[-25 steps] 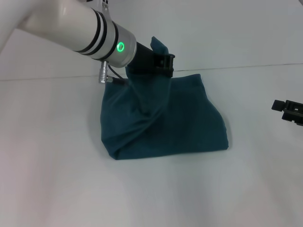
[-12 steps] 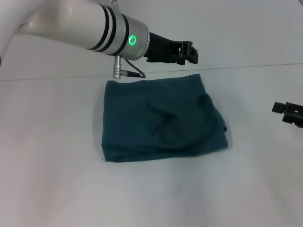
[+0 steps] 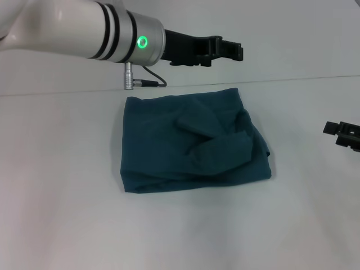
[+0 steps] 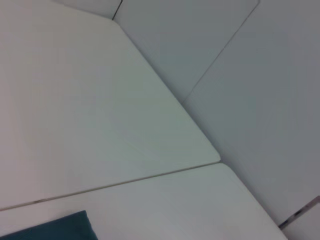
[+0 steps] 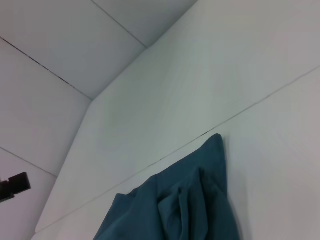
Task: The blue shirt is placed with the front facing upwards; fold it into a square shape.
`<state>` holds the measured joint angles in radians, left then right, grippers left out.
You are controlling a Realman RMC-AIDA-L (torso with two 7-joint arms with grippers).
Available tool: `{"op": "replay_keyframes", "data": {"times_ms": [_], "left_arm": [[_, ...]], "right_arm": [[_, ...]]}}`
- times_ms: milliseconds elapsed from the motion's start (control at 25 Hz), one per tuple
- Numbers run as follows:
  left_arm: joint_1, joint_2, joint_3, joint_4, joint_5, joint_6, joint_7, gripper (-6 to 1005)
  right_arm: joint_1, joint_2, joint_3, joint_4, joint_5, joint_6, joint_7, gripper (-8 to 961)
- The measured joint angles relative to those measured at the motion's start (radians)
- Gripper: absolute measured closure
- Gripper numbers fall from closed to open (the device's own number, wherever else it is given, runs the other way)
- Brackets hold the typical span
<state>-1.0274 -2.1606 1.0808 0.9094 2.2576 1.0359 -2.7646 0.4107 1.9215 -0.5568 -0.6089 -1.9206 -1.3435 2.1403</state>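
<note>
The folding looked nearly finished: the dark teal-blue cotton shirt [image 3: 191, 143] lay on the white table [image 3: 67, 214] as a roughly square bundle, though a loose flap stood bunched on top toward its right side. The left gripper [image 3: 228, 50] hovered beyond the shirt's far edge, fingers released and empty, while the right gripper [image 3: 343, 134] sat parked well to the shirt's right, its state impossible to tell. The next move probably called for flattening that raised flap.

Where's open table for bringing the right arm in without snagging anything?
Bare white table lies in front of the folded dark teal-blue cotton shirt, and between its rumpled right edge and the right tool. Behind the shirt is tight: the left tool hangs over its far edge.
</note>
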Motion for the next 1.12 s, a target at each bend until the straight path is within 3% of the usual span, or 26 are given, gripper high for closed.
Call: {"op": "replay_keyframes", "data": {"times_ms": [120,360,480,720,840,920,1120], "left_arm": [[0.019,0.009,-0.025,0.013,-0.004,0.036,-0.002,408],[0.112,0.021,-0.222,0.019,-0.038,0.154,0.000,196],[0.172,0.033,-0.266,0.019,-0.068,0.183,0.005,114],[0.313,0.079,-0.303,0.009,-0.165,0.286,0.083,117],[0.342,0.080,-0.341,0.010,-0.164,0.327,0.143,118],[0.401,0.078,-0.418,0.008,-0.160,0.416,0.315,119],[0.472,0.071,-0.451,0.012,-0.144,0.465,0.452,121]], "right_arm": [[0.004,-0.003,0.000,0.000,-0.011,0.000,0.004,161],[0.018,-0.011,0.000,0.000,-0.042,-0.009,0.010,161],[0.030,-0.021,0.000,-0.002,-0.066,-0.015,0.021,161],[0.103,-0.043,0.000,-0.011,-0.174,-0.044,0.072,161],[0.156,-0.055,0.000,-0.013,-0.224,-0.054,0.100,161],[0.192,-0.060,0.000,-0.020,-0.258,-0.060,0.122,160],[0.278,-0.061,-0.026,-0.066,-0.333,-0.066,0.205,161]]}}
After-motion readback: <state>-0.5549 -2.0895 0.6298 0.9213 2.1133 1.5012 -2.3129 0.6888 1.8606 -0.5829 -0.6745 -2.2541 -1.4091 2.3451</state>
